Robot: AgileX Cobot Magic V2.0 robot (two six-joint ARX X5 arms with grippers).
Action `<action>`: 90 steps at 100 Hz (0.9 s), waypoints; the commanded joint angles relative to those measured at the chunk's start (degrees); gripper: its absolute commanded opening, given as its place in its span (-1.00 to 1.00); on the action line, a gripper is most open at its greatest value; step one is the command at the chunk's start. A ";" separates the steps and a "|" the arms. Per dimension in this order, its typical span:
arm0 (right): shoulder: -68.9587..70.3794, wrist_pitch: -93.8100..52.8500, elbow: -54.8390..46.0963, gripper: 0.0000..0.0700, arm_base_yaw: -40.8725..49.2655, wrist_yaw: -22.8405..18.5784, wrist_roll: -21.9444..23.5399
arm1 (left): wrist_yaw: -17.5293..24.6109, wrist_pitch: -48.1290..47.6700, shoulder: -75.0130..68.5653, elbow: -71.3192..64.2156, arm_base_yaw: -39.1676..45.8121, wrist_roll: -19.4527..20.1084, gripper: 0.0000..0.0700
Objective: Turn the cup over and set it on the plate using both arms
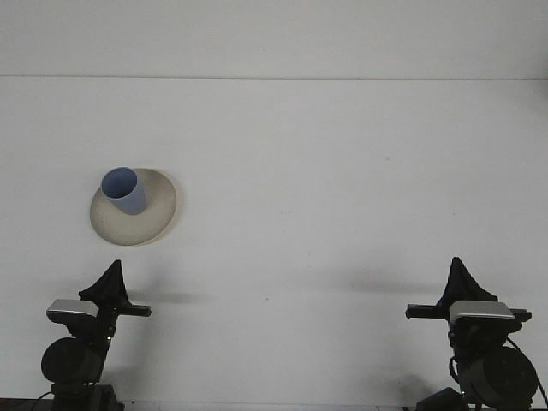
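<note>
A blue cup (124,190) stands with its open mouth up on the left part of a beige plate (152,216), at the table's left side. Near the front edge, below the plate and well apart from it, my left gripper (111,268) has its fingers together in a point and holds nothing. My right gripper (459,265) is at the front right, far from the cup, with its fingers also together and nothing in them.
The white table (325,171) runs back to a far edge where a pale wall begins. Both arms' bases and wrist cameras sit at the bottom corners of the front view.
</note>
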 commanded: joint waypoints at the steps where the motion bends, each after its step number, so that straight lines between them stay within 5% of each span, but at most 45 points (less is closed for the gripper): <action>1: -0.07 0.59 0.26 -1.00 0.26 0.02 0.55 | -0.33 0.59 -0.04 -1.16 -0.04 -0.57 -0.97; 28: -0.17 1.20 -0.72 -1.00 -1.70 -0.46 -5.38 | -0.33 0.59 -0.04 -1.16 -0.04 -0.57 -0.97; 56: -3.50 10.56 -13.73 -1.00 -17.09 -19.58 -16.92 | -0.33 0.59 -0.04 -1.16 -0.04 -0.57 -0.97; 90: -11.30 12.50 -27.12 -1.00 -26.36 -22.77 -20.44 | -0.33 0.57 -0.04 -1.16 -0.04 -0.57 -0.97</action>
